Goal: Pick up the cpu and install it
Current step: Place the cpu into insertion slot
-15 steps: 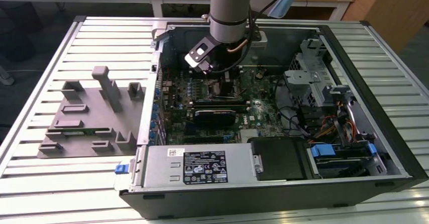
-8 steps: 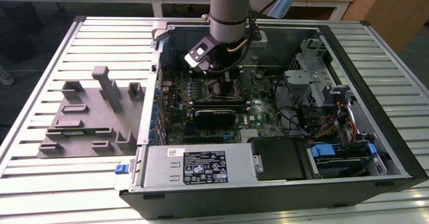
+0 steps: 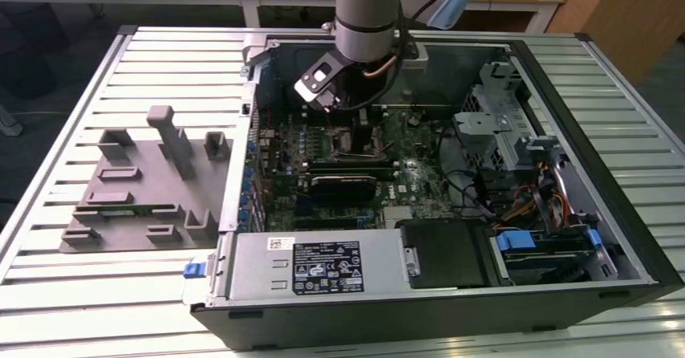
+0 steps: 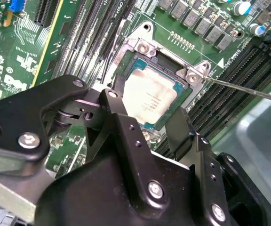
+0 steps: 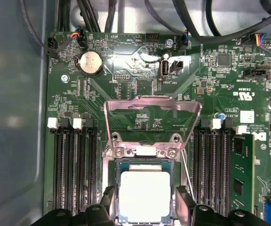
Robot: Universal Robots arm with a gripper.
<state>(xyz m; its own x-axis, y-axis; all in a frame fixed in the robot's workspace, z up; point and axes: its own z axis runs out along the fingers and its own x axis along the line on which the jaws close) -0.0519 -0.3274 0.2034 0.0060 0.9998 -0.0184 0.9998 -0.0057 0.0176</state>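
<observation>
The cpu [image 5: 145, 195] [image 4: 149, 96], a silvery-white square chip, lies flat inside the motherboard socket [image 5: 111, 165] in both wrist views. The socket's metal load plate [image 5: 152, 117] stands raised and its thin lever [image 4: 248, 89] is swung out. My gripper [image 5: 146, 209] [image 4: 145, 117] hovers right over the chip, its black fingers [image 5: 108, 200] standing either side of it with a small gap, so it is open. In the exterior view the gripper [image 3: 358, 125] reaches down into the open computer case [image 3: 599, 133].
A green memory stick [image 5: 241, 174] sits in a slot beside the socket, with empty slots [image 5: 74, 165] on the other side. A power supply [image 3: 310, 266], drive bays and cable bundles [image 3: 503, 197] crowd the case. A grey fixture block [image 3: 139, 189] lies on the slatted table.
</observation>
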